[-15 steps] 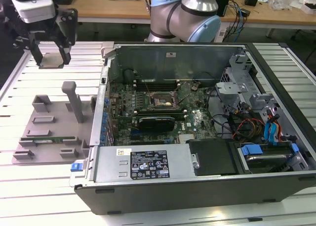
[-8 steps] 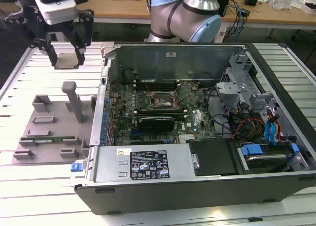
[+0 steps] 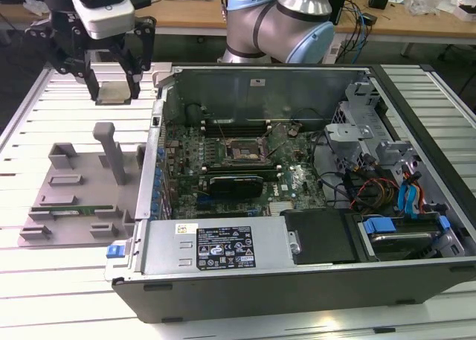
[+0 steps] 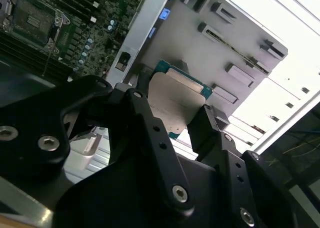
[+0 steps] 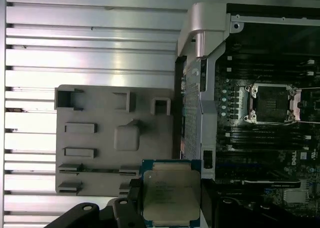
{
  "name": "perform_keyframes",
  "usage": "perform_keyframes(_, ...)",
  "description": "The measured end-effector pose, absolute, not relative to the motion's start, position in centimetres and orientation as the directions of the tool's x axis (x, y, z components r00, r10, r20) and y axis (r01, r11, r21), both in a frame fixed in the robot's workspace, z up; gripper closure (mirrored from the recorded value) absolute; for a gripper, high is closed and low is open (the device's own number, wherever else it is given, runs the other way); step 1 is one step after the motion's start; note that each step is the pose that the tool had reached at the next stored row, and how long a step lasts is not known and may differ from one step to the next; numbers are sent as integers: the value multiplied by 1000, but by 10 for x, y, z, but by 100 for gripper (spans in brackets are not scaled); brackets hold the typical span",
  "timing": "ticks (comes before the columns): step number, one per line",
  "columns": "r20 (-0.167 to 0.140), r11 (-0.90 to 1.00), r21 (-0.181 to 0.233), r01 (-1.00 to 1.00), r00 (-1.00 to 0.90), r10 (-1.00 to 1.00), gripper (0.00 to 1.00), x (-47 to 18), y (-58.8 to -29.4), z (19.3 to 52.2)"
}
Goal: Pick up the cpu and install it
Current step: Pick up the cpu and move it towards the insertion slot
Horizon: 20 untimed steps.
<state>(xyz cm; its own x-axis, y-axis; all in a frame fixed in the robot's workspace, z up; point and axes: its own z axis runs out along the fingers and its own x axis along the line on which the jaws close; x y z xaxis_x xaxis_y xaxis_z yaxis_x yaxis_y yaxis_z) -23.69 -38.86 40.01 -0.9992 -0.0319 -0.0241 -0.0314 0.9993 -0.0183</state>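
- The gripper (image 3: pixel 114 94) hangs above the slatted table (image 3: pixel 44 117) at about 10 o'clock in the exterior view, its two black fingers closed on the cpu (image 3: pixel 114 85).
- In both wrist views the cpu (image 5: pixel 171 195) (image 4: pixel 177 101) sits flat between the fingers, pinched at opposite edges, with its silver lid and thin green border showing.
- It is clear of the grey tray (image 3: pixel 74 191), which lies on the table just beside the open case (image 3: pixel 297 288), at about 6 o'clock from the gripper in the exterior view.
- The socket (image 3: pixel 245 150) lies open on the board inside the case, well apart from the gripper, toward 4 o'clock from it in the exterior view. Nothing sits in its frame (image 5: pixel 271 104).
- Judged from this, the pick-up is done and the carry to the case is the step in hand. The install has not begun.
- That install looks likely to call for crossing the case wall, squaring the chip to the socket frame and setting it down level, with no tilt or sideways slide.
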Motion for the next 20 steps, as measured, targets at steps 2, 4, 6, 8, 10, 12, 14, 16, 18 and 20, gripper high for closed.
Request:
perform_keyframes(2, -24, 999, -18, -31, -999, -32, 45, -234, -389, 399)
perform_keyframes(4, -24, 999, -18, -31, -999, -32, 45, -231, -388, 398)
perform_keyframes(6, -24, 999, -19, -31, -999, -32, 45, -223, -388, 395)
perform_keyframes(8, -24, 999, -19, -31, -999, -32, 45, -205, -388, 393)
perform_keyframes(10, -24, 999, -19, -31, -999, -32, 45, -199, -388, 392)
perform_keyframes(12, -24, 999, -19, -31, -999, -32, 45, -196, -388, 392)
perform_keyframes(14, -24, 999, -19, -31, -999, -32, 45, -192, -388, 391)
perform_keyframes(16, -24, 999, -19, -31, -999, -32, 45, -189, -388, 390)
perform_keyframes(18, -24, 999, -19, -31, -999, -32, 45, -184, -387, 389)
perform_keyframes(20, -24, 999, -19, -31, -999, -32, 45, -180, -387, 389)
